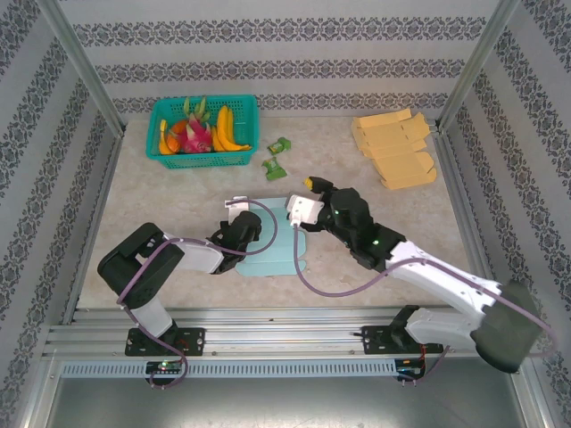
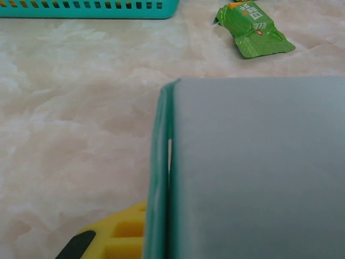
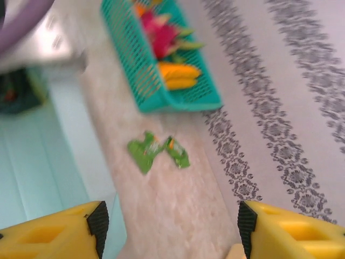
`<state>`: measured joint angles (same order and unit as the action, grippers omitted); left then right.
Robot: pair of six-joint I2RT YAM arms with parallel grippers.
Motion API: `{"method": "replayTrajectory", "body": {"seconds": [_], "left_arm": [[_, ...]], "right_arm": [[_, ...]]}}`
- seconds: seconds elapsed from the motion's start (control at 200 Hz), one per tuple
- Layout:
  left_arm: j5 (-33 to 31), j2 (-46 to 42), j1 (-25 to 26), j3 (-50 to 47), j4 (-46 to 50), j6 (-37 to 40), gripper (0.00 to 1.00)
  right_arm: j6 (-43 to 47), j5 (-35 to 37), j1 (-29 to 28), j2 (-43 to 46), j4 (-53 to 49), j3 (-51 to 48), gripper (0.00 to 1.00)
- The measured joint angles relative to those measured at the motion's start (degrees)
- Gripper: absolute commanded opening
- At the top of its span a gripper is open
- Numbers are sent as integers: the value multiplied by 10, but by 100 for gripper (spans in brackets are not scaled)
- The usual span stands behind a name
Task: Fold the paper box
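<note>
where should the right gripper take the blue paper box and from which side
Probably the free right edge of the paper box, coming in low from the right. It lies flat and thin on the table, so only an edge can be pinched, and the left gripper is shut on its left edge. The right gripper is open near the far right corner.

This looks like a robot test lab: a small booth, not a home. Bare metal posts (image 1: pixel 85 67) hold up thin walls (image 1: pixel 285 49) dressed in striped wallpaper. A left robot arm (image 1: pixel 134 259) and a right robot arm (image 1: pixel 437 276) are bolted to metal rails (image 1: pixel 285 337) at the near edge of a marble-look surface (image 1: pixel 169 196) that carries a basket (image 1: pixel 201 161) of fruit (image 1: pixel 194 135) and a pile of tan boxes (image 1: pixel 397 152).
</note>
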<state>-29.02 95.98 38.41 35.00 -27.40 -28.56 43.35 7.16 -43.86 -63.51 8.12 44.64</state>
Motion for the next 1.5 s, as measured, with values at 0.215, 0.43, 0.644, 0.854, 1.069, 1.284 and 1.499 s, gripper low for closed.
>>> {"method": "replayTrajectory", "body": {"seconds": [0.215, 0.43, 0.644, 0.854, 1.069, 1.284, 1.499], "left_arm": [[59, -52, 0, 0, 76, -62, 0], [101, -73, 0, -8, 122, -116, 0], [100, -96, 14, -43, 120, -140, 0], [51, -129, 57, -55, 134, -152, 0], [-21, -154, 102, -55, 158, -164, 0], [-71, -179, 122, -56, 183, -174, 0], [-107, -185, 127, -56, 210, -187, 0]], "right_arm": [[-325, 76, -46, 52, -28, 6, 54], [-603, 94, -51, 64, -58, -35, 54], [-736, 74, -51, 33, -59, -54, 57], [-788, 45, -51, -21, -58, -25, 58], [-824, 39, -52, -61, -51, 9, 58], [-842, 38, -52, -103, -49, 23, 58], [-872, 26, -52, -123, -25, 22, 58]]}}
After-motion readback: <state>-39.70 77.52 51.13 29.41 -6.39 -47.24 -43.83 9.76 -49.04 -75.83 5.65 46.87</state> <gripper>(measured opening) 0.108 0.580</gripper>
